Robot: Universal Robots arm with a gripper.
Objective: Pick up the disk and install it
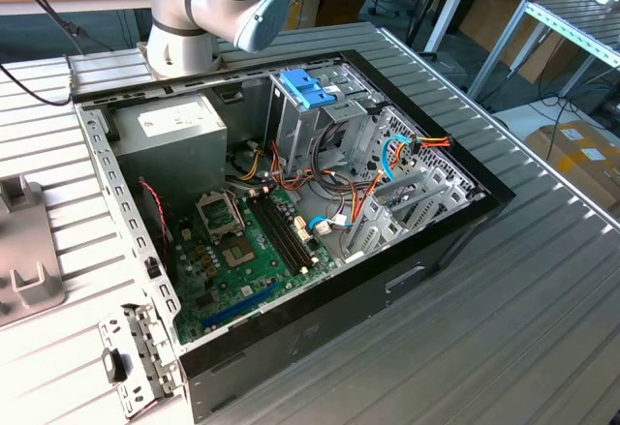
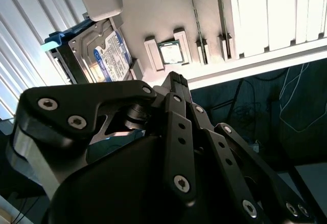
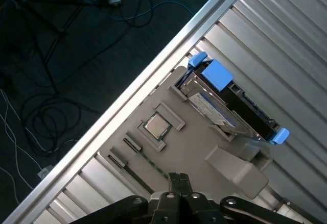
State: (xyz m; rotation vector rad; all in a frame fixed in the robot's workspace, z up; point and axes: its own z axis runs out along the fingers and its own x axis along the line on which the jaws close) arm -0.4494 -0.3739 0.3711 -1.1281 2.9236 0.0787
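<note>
Broad ribbed grey metal table under everything. On it, lid off and lying on its side, a large black-rimmed computer tower case. Just beyond the case's rim at 11 o'clock in the exterior view, the silver-grey jointed robot arm with pale blue joint caps.

Inside the case:
- At 10 o'clock, a grey box-shaped metal power supply.
- At 7 o'clock, a green rectangular motherboard.
- At 12 o'clock, a bare-metal drive cage.
- Atop the cage, a light-blue plastic piece with two paddle-shaped tabs.
- At 3 o'clock, a loose bundle of red, orange and blue cables.

In both wrist views, a pale grey-beige moulded plastic holder plate, flat on the table slats and close to the table's edge. Slotted into that plate and tilted on edge, the flat rectangular grey-metal disk, framed by its light-blue plastic side-rail bracket.

Black multi-link metal gripper: hovers over the plate, apart from the disk, fingertips pressed together with nothing between them.

Seated in a square recess of the plate, near the disk, a small square silver-topped processor chip.
</note>
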